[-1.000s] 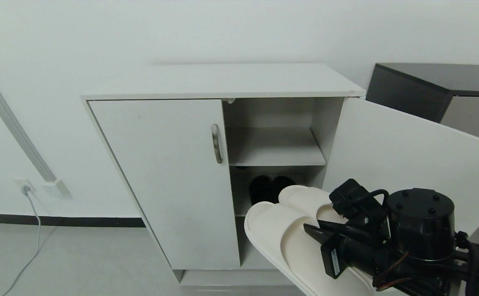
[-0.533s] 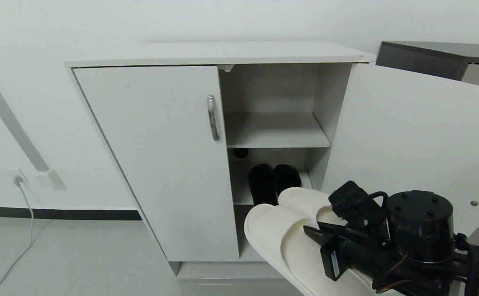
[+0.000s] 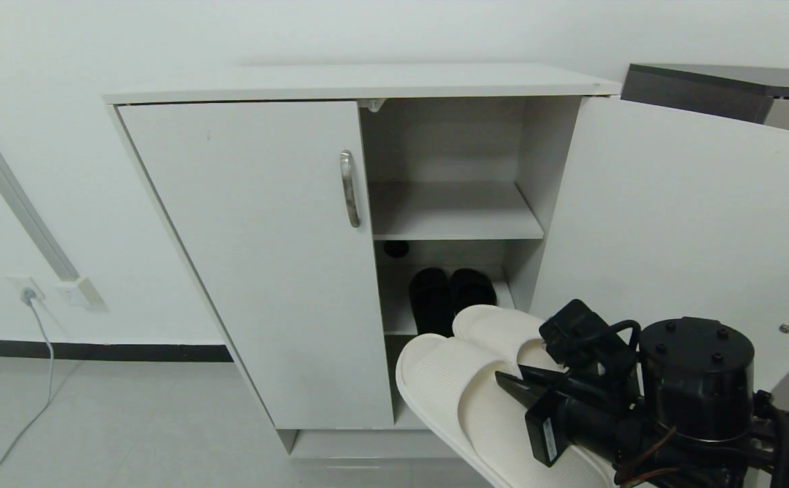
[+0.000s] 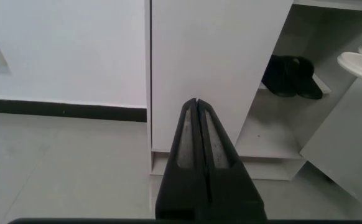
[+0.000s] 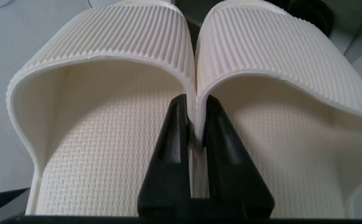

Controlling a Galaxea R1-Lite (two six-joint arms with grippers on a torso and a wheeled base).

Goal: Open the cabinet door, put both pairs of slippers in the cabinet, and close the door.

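A white cabinet (image 3: 360, 81) stands against the wall, its right door (image 3: 672, 224) swung open and its left door (image 3: 259, 264) closed. A pair of black slippers (image 3: 450, 298) rests on the middle shelf inside, also seen as the black slippers (image 4: 291, 76). My right gripper (image 3: 506, 383) is shut on the inner edges of a pair of white slippers (image 3: 469, 379), held side by side just in front of the open compartment. Up close, the right gripper (image 5: 194, 106) pinches the two white slippers (image 5: 112, 99) together. My left gripper (image 4: 197, 107) is shut, empty, low before the left door.
An empty upper shelf (image 3: 452, 213) sits above the black slippers. A dark cabinet (image 3: 726, 88) stands to the right behind the open door. A wall socket with a cable (image 3: 28, 295) is on the left. Grey floor (image 3: 110, 427) lies open before the cabinet.
The head camera has tilted, so the cabinet sits higher and larger in view. The right gripper keeps the white slippers, which have edged slightly up and left toward the opening.
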